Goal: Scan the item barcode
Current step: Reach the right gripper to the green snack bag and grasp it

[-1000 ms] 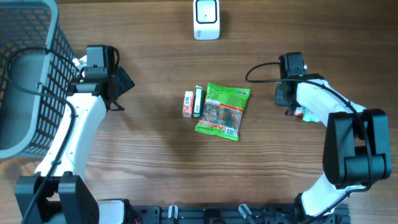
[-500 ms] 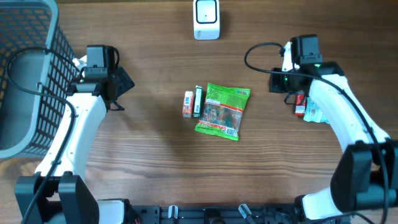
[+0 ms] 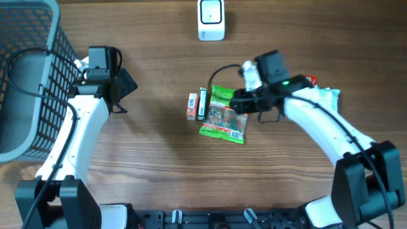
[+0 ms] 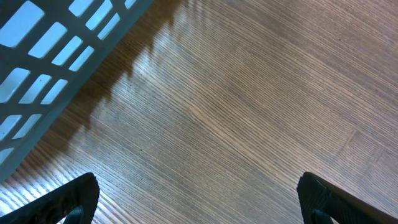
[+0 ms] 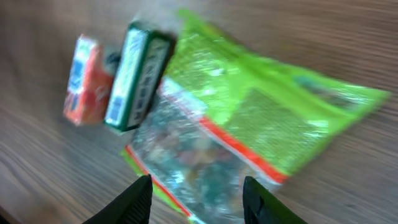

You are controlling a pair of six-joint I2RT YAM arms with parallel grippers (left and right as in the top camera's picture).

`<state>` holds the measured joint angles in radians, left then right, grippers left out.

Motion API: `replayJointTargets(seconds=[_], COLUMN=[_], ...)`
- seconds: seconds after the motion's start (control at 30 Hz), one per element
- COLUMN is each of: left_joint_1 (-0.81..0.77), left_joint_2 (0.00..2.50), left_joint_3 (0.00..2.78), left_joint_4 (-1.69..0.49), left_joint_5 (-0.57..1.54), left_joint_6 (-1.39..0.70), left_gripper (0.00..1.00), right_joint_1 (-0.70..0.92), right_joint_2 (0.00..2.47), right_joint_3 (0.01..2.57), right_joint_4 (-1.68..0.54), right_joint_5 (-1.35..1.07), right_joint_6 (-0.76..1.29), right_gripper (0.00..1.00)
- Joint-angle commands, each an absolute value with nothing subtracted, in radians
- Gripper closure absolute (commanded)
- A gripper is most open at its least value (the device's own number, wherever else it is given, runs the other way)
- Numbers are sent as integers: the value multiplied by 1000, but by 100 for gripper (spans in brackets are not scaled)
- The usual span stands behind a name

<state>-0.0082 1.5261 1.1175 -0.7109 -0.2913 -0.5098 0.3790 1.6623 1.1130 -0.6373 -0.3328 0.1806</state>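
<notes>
A green snack bag (image 3: 224, 113) lies mid-table with a clear window and a white barcode label. My right gripper (image 3: 238, 103) hovers over its right half, open, nothing between the fingers. In the right wrist view the green snack bag (image 5: 249, 118) fills the middle, and my right gripper (image 5: 198, 202) straddles its clear part from above. A dark green box (image 3: 202, 104) and an orange box (image 3: 192, 107) lie just left of the bag. The white scanner (image 3: 211, 19) stands at the far edge. My left gripper (image 3: 127, 84) is open over bare wood at the left.
A grey plastic basket (image 3: 25, 76) stands at the far left, and the basket (image 4: 50, 56) also shows in the left wrist view. A red box and a teal packet (image 3: 321, 94) lie at the right, partly behind my right arm.
My right gripper opened, left the red box and the teal packet on the table at the right, and swung left over the green bag. The left arm has not moved.
</notes>
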Motion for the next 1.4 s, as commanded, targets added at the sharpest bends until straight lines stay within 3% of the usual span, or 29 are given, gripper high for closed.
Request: replayJointTargets(seconds=[0.0, 1.37], left_joint_1=[-4, -4], left_joint_2=[1531, 1531], left_joint_3=[1118, 1118], left_joint_4=[-708, -709], left_joint_5=[-304, -304], left_joint_6=[-501, -501], left_gripper=[0, 0], right_joint_1=[434, 443], right_joint_2=[1665, 1665], right_joint_3=[1103, 1103], right_joint_4=[-609, -600], right_joint_5=[-277, -225], right_joint_6=[187, 179], right_gripper=[50, 39])
